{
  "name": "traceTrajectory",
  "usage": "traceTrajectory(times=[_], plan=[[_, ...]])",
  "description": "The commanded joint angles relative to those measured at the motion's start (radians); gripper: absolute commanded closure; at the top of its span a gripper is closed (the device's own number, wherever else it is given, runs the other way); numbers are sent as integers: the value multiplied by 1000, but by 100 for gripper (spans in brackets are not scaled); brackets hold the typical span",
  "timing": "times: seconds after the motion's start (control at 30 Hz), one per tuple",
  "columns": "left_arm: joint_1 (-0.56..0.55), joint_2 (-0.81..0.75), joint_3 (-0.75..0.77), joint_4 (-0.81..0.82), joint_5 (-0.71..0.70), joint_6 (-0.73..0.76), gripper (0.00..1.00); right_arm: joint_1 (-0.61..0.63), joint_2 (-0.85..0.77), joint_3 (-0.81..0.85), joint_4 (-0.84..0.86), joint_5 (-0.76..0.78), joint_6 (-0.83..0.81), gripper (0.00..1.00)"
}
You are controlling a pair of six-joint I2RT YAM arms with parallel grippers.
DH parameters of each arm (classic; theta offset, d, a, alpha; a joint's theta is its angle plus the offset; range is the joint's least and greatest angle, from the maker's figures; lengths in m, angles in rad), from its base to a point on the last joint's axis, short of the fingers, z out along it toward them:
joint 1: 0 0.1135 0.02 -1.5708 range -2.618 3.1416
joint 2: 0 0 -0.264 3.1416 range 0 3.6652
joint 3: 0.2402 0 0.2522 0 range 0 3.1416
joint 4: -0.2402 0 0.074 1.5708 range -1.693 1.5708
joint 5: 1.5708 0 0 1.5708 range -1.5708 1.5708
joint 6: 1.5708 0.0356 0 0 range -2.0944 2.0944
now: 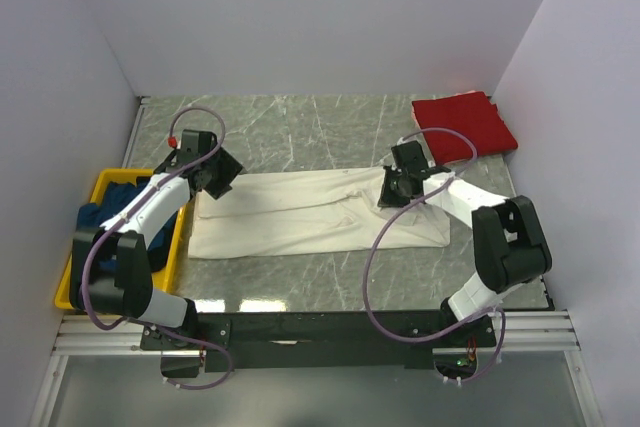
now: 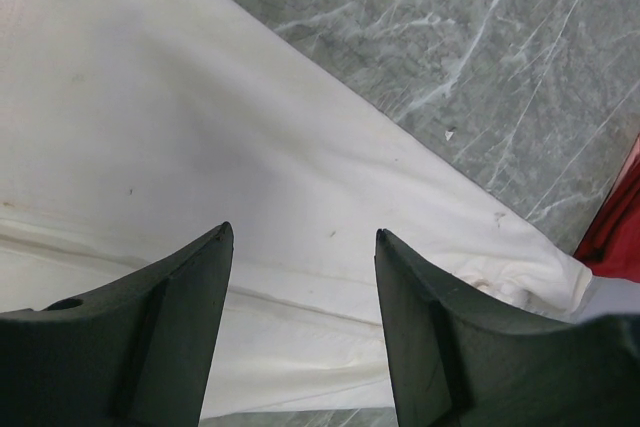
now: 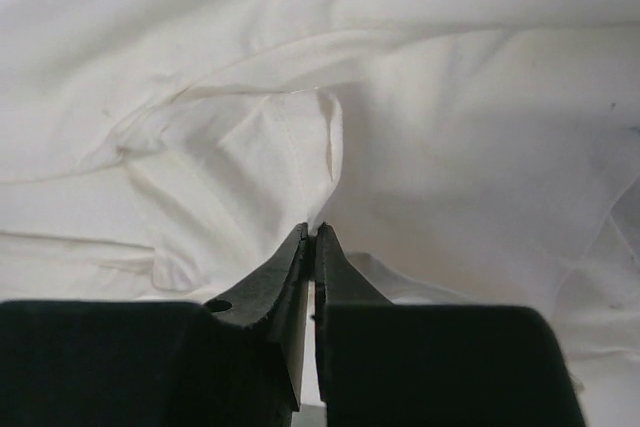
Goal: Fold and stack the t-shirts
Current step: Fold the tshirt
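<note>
Right tool (image 3: 316,231) pinches a thin ridge of the cream-white t-shirt (image 3: 470,117); left tool (image 2: 303,235) stands wide. So shallow a bite may slip when lifted.

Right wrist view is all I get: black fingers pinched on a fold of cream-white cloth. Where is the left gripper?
Observer: The left gripper hangs open over the left end of the cream-white t-shirt, gripping nothing.
Operator: Other shirts?
Observer: A folded bright red t-shirt lies at the far right corner of the grey marble table.
Operator: And the third?
Observer: A dark blue t-shirt sits crumpled in the yellow plastic tray at the left.
</note>
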Motion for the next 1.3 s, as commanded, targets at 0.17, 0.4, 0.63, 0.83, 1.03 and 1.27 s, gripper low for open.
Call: traceTrajectory(times=[0.17,0.4,0.63,0.83,1.03,1.27], plan=[[-1,-30,-19,31,18,15,36,63,-136,-58,-23,43,16,95],[-1,-35,-30,37,22,14,36,128,-193,-106,-34,78,34,95],[-1,-36,-41,40,22,17,36,163,-208,-173,-8,75,44,71],[-1,-35,-41,39,24,18,36,169,-326,-164,-67,92,44,57],[-1,-35,-39,43,30,17,36,110,-386,-121,-144,239,68,57],[-1,-38,-35,37,27,20,36,-18,-233,-164,-58,178,80,70]])
